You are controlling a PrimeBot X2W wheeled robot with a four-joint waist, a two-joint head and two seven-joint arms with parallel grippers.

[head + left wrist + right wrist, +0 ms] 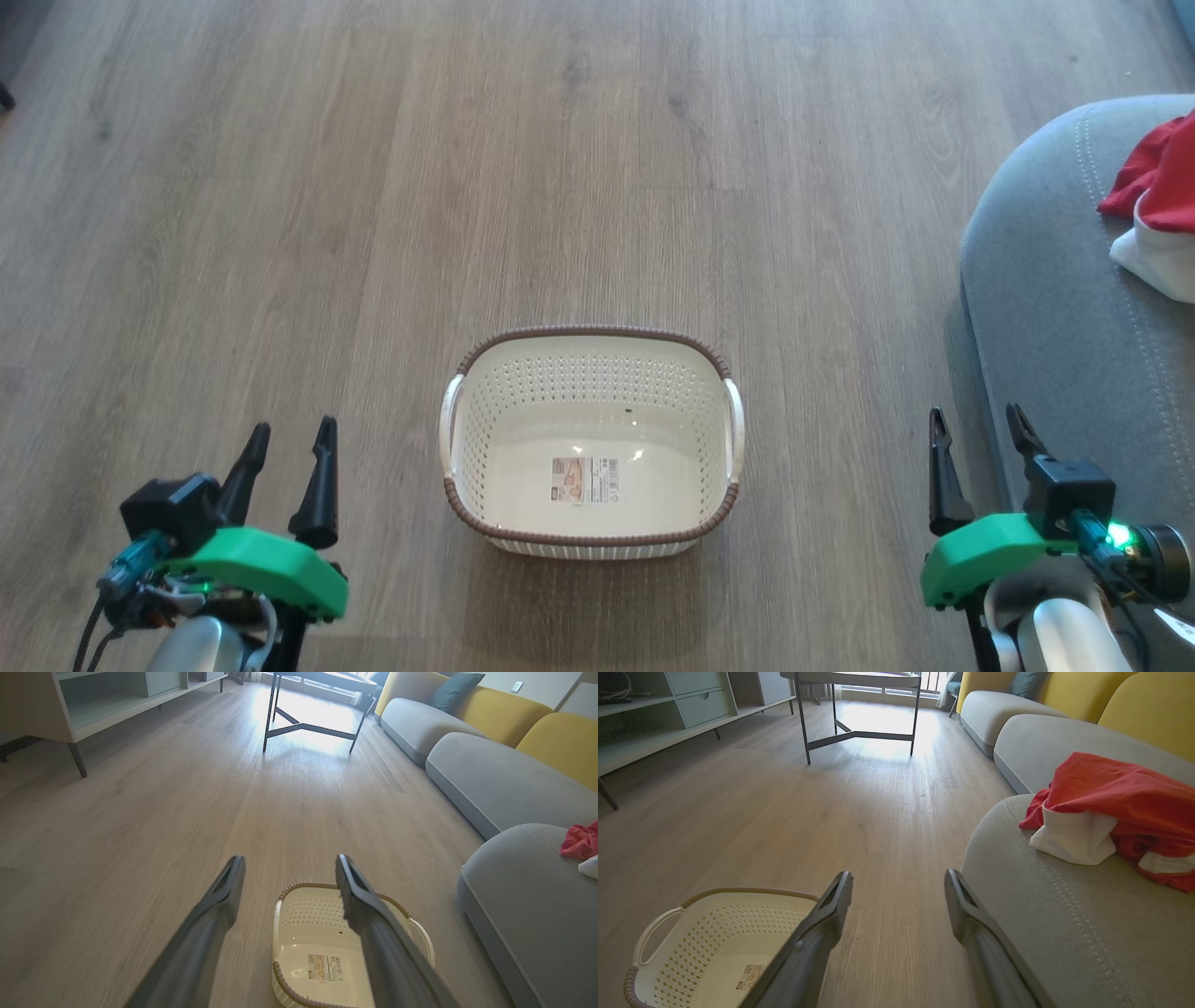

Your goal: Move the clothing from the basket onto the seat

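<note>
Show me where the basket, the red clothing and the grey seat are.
basket [588,383]: head view, on its perforated back wall.
clothing [1120,788]: right wrist view, on the red fabric.
seat [1064,933]: right wrist view, on bare grey cushion.

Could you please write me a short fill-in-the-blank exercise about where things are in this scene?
The red and white clothing lies on the grey ____. The basket stands on the wooden ____. On the basket's bottom is a paper ____. The left gripper and the right gripper both have jaws that are ____.
Missing words: seat; floor; label; open.
</note>
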